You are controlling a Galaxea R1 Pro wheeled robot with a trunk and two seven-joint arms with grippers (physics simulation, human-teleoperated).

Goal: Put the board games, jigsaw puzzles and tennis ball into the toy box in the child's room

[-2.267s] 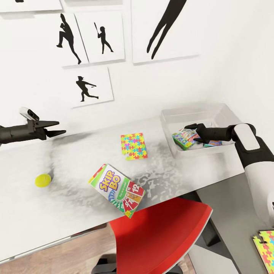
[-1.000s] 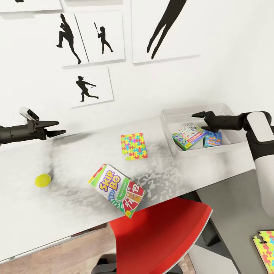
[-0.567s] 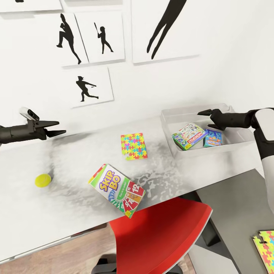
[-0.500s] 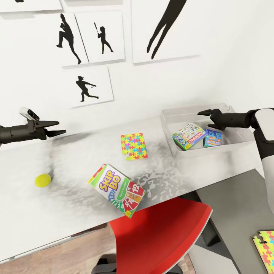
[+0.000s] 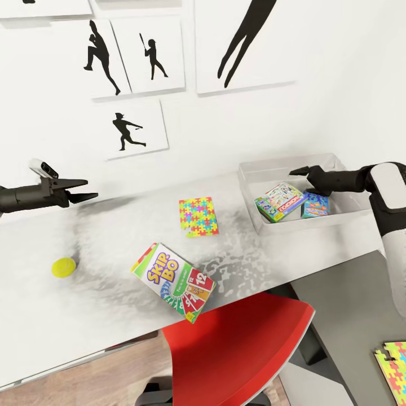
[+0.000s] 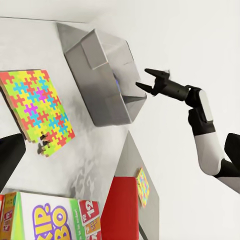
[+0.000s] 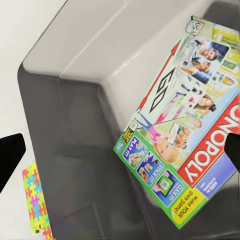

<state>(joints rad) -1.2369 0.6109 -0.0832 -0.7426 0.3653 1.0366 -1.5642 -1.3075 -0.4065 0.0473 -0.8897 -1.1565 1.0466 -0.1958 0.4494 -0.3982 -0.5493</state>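
Note:
The toy box stands at the table's right end. Inside it lie a green-edged white-and-red board game and a smaller blue one. My right gripper hovers open just above them, holding nothing. In the right wrist view the green-edged game leans on the toy box's wall, between the dark fingertips. The SKIP-BO game, one jigsaw puzzle and the tennis ball lie on the table. My left gripper is open and empty above the table's far left.
A red chair is pushed in under the table's front edge. A second jigsaw puzzle lies on the lower dark grey cabinet to the right. The wall with silhouette prints runs right behind the table.
My right gripper has let go of the green-edged game and risen out of the toy box. It drew back to the right, then eased slightly left again. The left arm has not moved.

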